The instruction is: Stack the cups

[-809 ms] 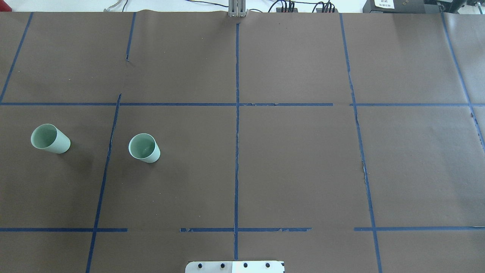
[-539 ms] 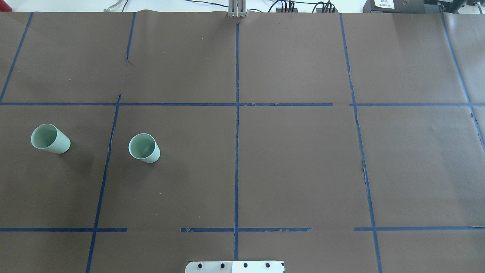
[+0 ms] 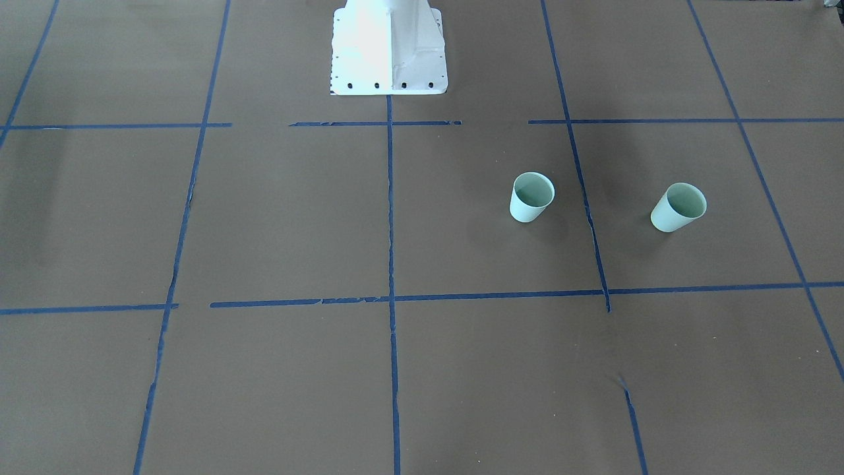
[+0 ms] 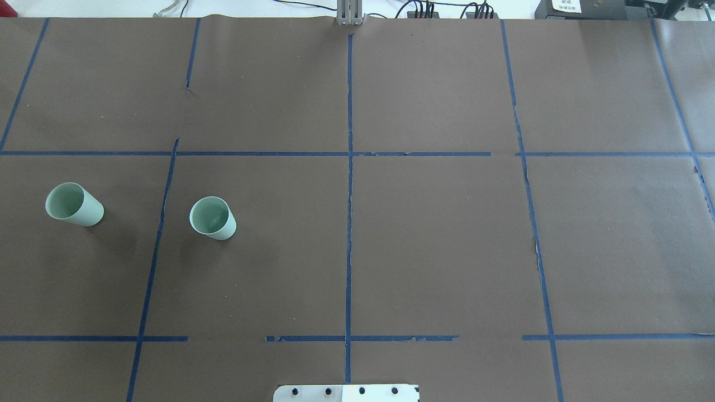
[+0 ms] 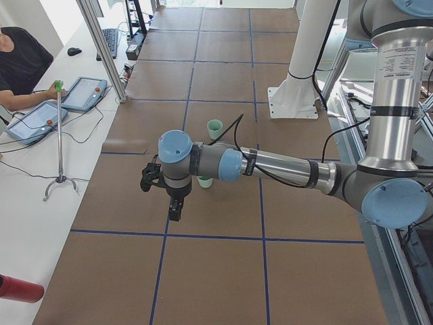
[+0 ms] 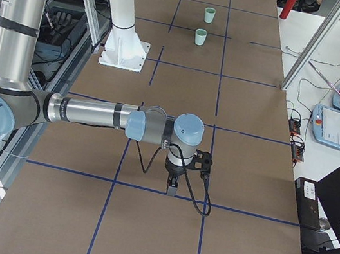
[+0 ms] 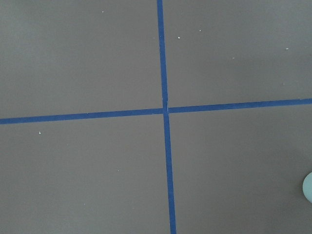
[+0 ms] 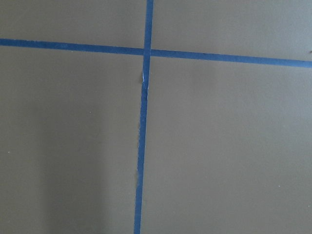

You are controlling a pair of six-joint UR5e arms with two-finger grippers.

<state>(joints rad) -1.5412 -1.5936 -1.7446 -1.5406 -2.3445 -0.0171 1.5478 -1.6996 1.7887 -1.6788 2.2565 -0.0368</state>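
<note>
Across the brown counter (image 4: 447, 251) we see the left arm (image 5: 284, 168) and the right arm (image 6: 87, 113) reaching out above it, and we cannot tell whether either arm's jaws are open or closed. On the robot's left half stand the outer cup (image 4: 74, 204) and the inner cup (image 4: 213, 218), upright, rims up, well apart, with a blue tape line (image 4: 161, 223) between them.

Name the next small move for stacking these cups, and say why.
Probably swing the left gripper over the outer cup for a grasp. Both cups stand upright and apart on the robot's left side, with a tape line between them. The left wrist view shows only a cup's edge, so the gripper is not yet centred over either.
</note>
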